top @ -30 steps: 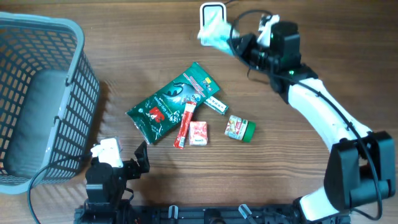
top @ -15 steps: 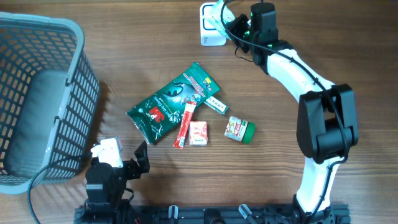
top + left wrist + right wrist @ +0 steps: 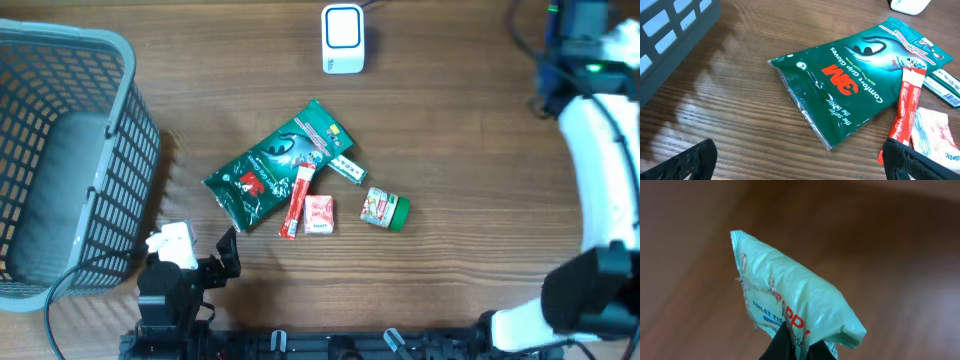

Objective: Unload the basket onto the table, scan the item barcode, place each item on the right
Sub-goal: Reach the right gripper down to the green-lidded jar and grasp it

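**Desk:** What does the right tool (image 3: 792, 347) have hold of?

**Photographer:** Its two black fingers are pinched nearly closed on the lower edge of a pale green plastic tissue pack (image 3: 800, 300). The pack is held aloft, one corner up. "TOILET" is printed in blue on its face.

**Desk:** And where is that over the scene?

**Photographer:** The right arm (image 3: 600, 150) reaches to the far right corner of the brown wooden tabletop (image 3: 470, 270). That is well apart from the white box-shaped barcode scanner (image 3: 342, 38), which stands at the far centre. From overhead I cannot make out the pack itself.

**Desk:** The other tool?

**Photographer:** The left tool (image 3: 802, 162) sits at the near left with its fingers spread wide and nothing between them. It faces a dark green 3M foil pouch (image 3: 850, 85) lying flat.

**Desk:** What lies around the pouch?

**Photographer:** A red stick sachet (image 3: 297, 203) touches the pouch's near right edge. A small pink-and-white packet (image 3: 319, 214) is just right of the stick. A small round jar with a green lid (image 3: 385, 208) lies on its side right of that. A slim green-and-white box (image 3: 347, 167) rests by the pouch's right corner. A grey plastic slatted basket (image 3: 130, 150) fills the left side.
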